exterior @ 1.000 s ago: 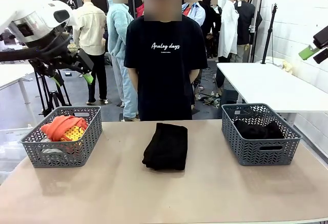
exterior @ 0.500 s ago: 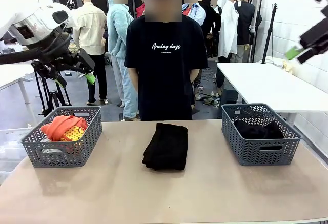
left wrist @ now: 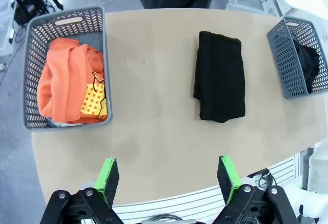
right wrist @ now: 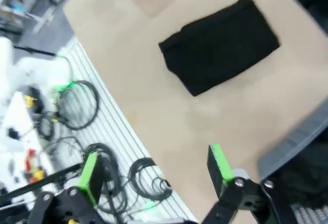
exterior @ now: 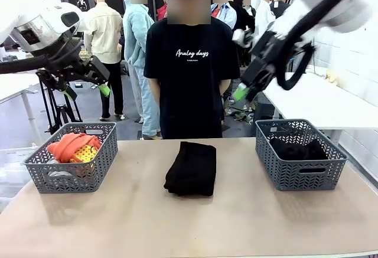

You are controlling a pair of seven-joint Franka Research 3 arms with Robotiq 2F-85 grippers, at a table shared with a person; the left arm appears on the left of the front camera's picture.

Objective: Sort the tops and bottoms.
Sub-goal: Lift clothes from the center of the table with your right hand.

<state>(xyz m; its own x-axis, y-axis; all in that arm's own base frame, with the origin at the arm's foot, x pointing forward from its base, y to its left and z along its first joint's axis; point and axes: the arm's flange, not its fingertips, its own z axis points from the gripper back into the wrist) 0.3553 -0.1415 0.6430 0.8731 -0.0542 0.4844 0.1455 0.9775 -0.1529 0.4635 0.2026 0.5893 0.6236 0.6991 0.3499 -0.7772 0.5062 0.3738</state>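
- Black folded bottoms (exterior: pixel 190 168) lie mid-table, between 2 grey baskets; another black bundle (exterior: pixel 297 147) in right basket (exterior: pixel 300 175).
- Orange top (exterior: pixel 69 144) in left basket (exterior: pixel 71 175).
- Left gripper (left wrist: pixel 168 179) raised, fingers wide, empty.
- Right gripper (right wrist: pixel 154 168) high above table, fingers wide, empty.

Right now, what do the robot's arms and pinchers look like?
Both arms are smooth white with black cables looping along them. The left gripper and the right gripper are black metal, each with two fingers tipped in bright green pads.
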